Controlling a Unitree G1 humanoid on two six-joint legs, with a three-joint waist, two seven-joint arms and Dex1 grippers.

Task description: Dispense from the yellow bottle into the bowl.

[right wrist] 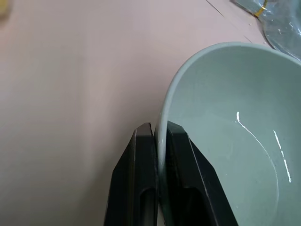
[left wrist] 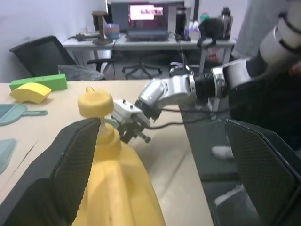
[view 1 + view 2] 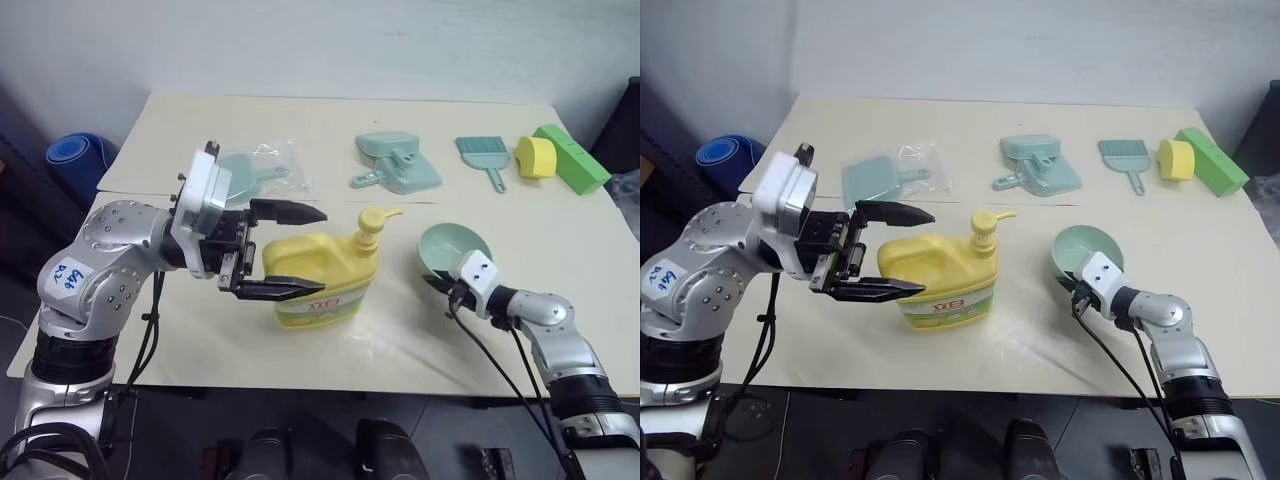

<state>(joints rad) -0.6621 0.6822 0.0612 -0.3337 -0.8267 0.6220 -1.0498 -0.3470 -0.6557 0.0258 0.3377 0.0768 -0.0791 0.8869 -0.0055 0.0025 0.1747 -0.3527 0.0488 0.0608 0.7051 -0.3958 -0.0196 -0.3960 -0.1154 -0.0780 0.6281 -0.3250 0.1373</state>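
Note:
The yellow bottle (image 3: 325, 268) stands upright mid-table, its pump top (image 3: 372, 220) with the spout turned toward the bowl (image 3: 452, 246). My left gripper (image 3: 293, 251) is open, one finger behind and one in front of the bottle's left end, touching neither side that I can see. The left wrist view has the bottle (image 2: 115, 188) low between those wide fingers (image 2: 70, 165). To the bottle's right, the pale mint bowl sits slightly tipped. My right gripper (image 1: 160, 129) is shut on the bowl's near rim (image 1: 162, 113), pinching it between both fingers.
Along the back of the table lie a bagged dustpan (image 3: 250, 172), a mint dustpan (image 3: 395, 162), a small brush (image 3: 484, 155), a yellow sponge block (image 3: 536, 157) and a green block (image 3: 572, 158). A blue roll (image 3: 80, 158) lies on the floor at the left.

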